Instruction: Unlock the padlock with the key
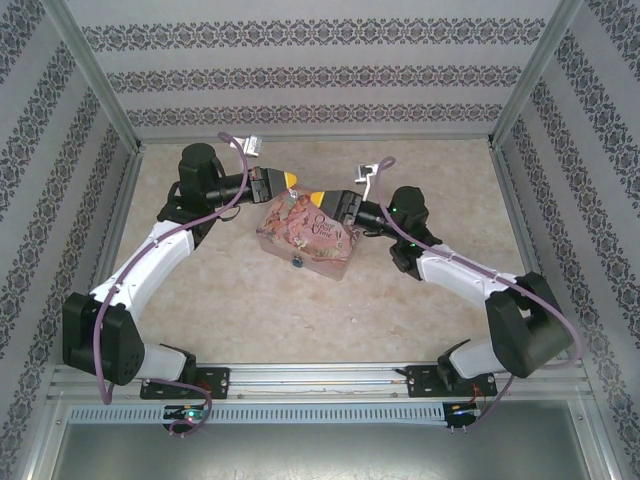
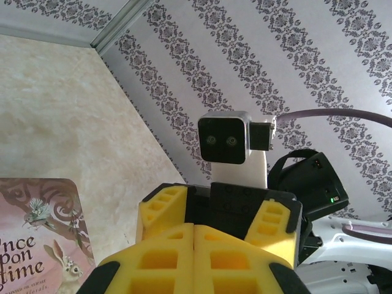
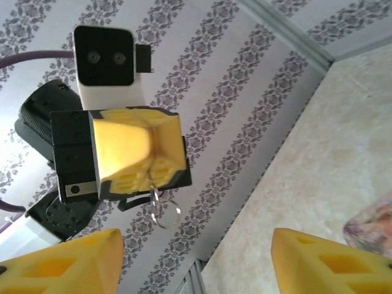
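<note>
A pink illustrated box (image 1: 310,235) lies mid-table, and the tiny blue padlock (image 1: 297,263) sits at its near edge. Just above the box's far side, my left gripper (image 1: 290,179) and right gripper (image 1: 318,197) face each other tip to tip. In the left wrist view my left gripper (image 2: 195,229) is shut, pads pressed together. Seen from the right wrist, the left gripper (image 3: 150,174) pinches a thin metal piece with silvery key rings (image 3: 164,211) dangling below; the key's blade is hidden between the pads. My right gripper (image 3: 196,269) stands open, with nothing between its fingers.
Patterned walls and metal posts close in the table on three sides. Bare beige tabletop (image 1: 250,300) lies in front of the box. The box shows at the lower left of the left wrist view (image 2: 37,239) and at the right edge of the right wrist view (image 3: 373,226).
</note>
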Controlling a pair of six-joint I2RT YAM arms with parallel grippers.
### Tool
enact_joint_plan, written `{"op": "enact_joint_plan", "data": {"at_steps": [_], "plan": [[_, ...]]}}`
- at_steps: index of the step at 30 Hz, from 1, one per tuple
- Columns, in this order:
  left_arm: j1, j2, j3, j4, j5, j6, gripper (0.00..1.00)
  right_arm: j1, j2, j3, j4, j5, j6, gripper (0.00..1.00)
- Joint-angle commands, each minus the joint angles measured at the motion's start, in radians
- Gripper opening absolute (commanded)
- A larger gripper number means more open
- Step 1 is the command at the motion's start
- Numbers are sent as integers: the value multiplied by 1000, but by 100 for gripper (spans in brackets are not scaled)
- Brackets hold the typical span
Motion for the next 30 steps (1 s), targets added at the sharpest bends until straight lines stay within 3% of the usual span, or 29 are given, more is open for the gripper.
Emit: {"op": "enact_joint_plan", "data": {"at_steps": [1, 14, 25, 30], "plan": [[13, -26, -1, 36, 32, 11, 0, 24, 34, 65, 85, -22, 4, 62], [14, -19, -6, 56, 29, -2, 0, 56, 113, 129, 91, -41, 22, 50], [13, 0, 9, 59, 32, 1, 0, 64, 127, 140, 84, -47, 25, 30], [13, 3, 11, 59, 25, 3, 0, 66, 128, 148, 79, -59, 28, 25]]}}
